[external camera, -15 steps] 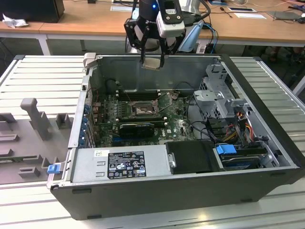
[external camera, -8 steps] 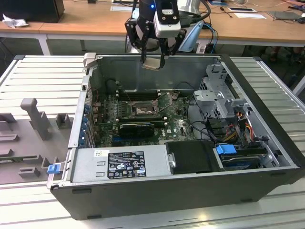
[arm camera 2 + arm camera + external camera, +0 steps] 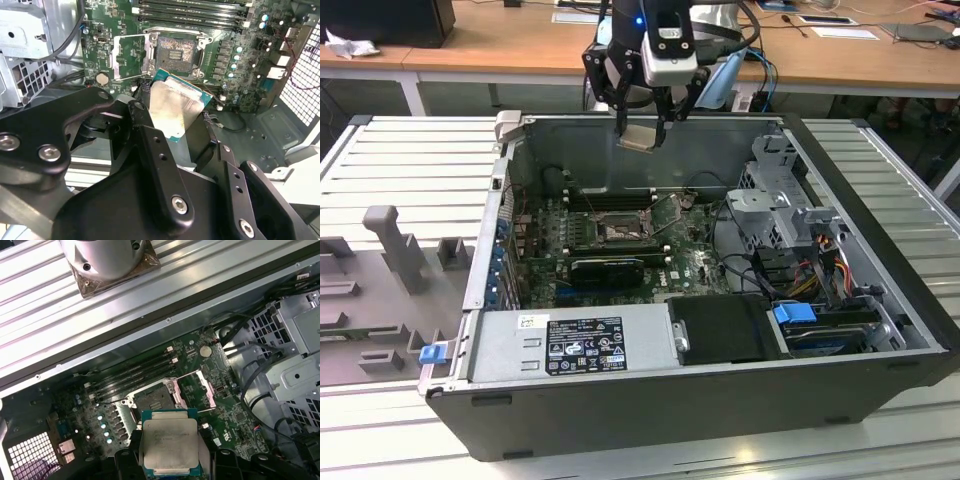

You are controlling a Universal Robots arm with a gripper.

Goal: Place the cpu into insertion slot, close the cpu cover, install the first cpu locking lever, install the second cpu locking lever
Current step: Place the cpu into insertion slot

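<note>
Step in hand: the first one, cpu into insertion slot, not yet done

- Gripper (image 3: pixel 641 128) hangs over the open computer case (image 3: pixel 620 410), near its far wall in the exterior view. Jaws are spread about as wide as the chip and clamp the cpu (image 3: pixel 638 139) by two opposite edges
- The chip is in the air, well above the motherboard (image 3: pixel 695 255), touching nothing but the fingers. It looks a little tilted in the exterior view, hard to be sure
- First wrist view: cpu (image 3: pixel 169 440) has its silvery lid toward the camera, and the insertion slot (image 3: pixel 154 399) sits just past its edge. Judgement: roughly lined up with the socket, not square over it
- Second wrist view: cpu (image 3: pixel 175 107) sits between the black fingers, and the insertion slot (image 3: pixel 176 51) has its contact field bare, with nothing seated
- The cpu cover (image 3: pixel 120 57) is flipped open beside the socket, and shows the same way in the first wrist view (image 3: pixel 210 392). Cover and both lever steps are untouched
- Lever positions cannot be told for sure

Judgement on what placing calls for: chip level, centred over the socket, edges parallel to the rim, then a straight drop and a soft release. The corner marker is not readable, so orientation is unverified. Risk: a skewed or off-centre set-down bends contacts
</note>
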